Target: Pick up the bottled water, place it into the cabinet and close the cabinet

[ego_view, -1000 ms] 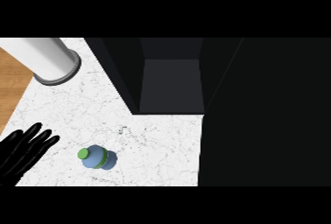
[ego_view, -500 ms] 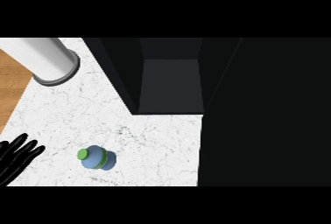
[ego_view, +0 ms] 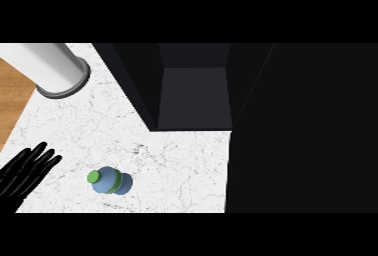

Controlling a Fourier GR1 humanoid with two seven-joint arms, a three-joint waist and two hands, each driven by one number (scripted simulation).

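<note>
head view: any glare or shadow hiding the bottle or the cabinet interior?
Head view: no glare; the bottled water is evenly lit on the white counter. The cabinet interior is dim and its right side merges into black, so no detail there. The left hand reads as a black silhouette.

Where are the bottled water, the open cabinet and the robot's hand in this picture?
bottled water (ego_view: 111, 181), head view, on its blue body beside the green cap.
cabinet (ego_view: 193, 95), head view, on the grey floor of its open compartment.
left hand (ego_view: 23, 172), head view, on the palm, fingers straight.
</note>
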